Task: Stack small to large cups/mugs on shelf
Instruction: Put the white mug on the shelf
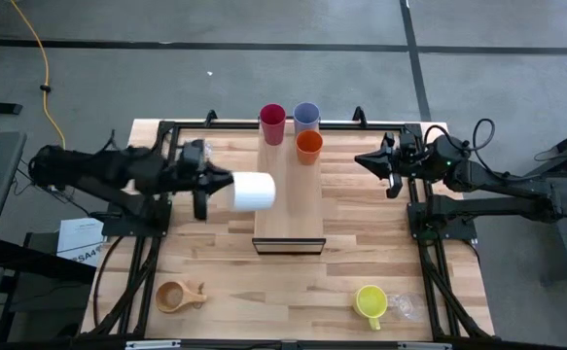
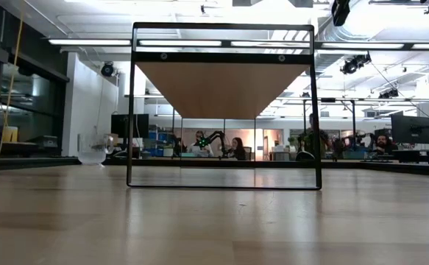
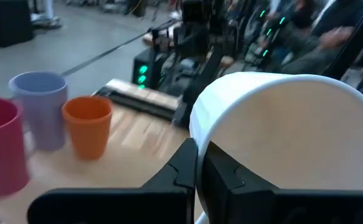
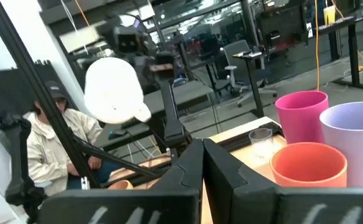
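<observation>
Risk: white mug [image 1: 255, 191], clamped sideways by the left hand [image 1: 221, 182] above the shelf [image 1: 289, 219], could be dropped; right hand [image 1: 369, 158] is shut, empty.

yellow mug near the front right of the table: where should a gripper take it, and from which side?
The yellow mug stands upright, mouth up, so I'd pinch the rim wall from straight above. Its handle seems to point toward the table's front edge, so close the fingers on the rim's opposite side. The right gripper, shut, is nearer.
</observation>
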### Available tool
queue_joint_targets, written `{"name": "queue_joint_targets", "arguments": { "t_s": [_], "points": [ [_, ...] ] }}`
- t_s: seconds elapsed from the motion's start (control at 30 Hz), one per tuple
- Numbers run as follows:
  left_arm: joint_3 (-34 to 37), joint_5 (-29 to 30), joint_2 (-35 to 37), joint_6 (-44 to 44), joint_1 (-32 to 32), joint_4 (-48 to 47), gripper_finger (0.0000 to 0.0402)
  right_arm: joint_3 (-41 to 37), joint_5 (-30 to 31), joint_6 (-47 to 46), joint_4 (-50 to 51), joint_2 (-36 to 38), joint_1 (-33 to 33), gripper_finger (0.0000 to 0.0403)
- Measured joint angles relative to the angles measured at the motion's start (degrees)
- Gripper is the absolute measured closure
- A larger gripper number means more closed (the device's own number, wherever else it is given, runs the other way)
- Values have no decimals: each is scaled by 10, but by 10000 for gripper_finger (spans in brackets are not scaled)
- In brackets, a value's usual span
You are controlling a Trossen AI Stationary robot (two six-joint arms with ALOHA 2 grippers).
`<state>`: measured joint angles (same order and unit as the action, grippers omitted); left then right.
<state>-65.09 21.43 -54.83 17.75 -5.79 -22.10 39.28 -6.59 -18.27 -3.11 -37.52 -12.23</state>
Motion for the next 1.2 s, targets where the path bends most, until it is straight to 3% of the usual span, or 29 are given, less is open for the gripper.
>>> {"name": "queue_joint_targets", "arguments": {
  "t_s": [0.13, 0.3, 0.97, 1.2],
  "points": [
    [69, -118, 0, -8, 80, 136, 401, 0, -1, -26, -1, 0, 0, 403],
    [135, -187, -1, 10, 140, 228, 402, 0, -12, -27, -1, 0, 0, 403],
    [169, -195, 0, 35, 148, 272, 401, 0, -31, -24, 3, 0, 0, 403],
    [151, -135, -3, 39, 148, 233, 401, 0, -31, -23, 3, 0, 0, 403]
  ]
}}
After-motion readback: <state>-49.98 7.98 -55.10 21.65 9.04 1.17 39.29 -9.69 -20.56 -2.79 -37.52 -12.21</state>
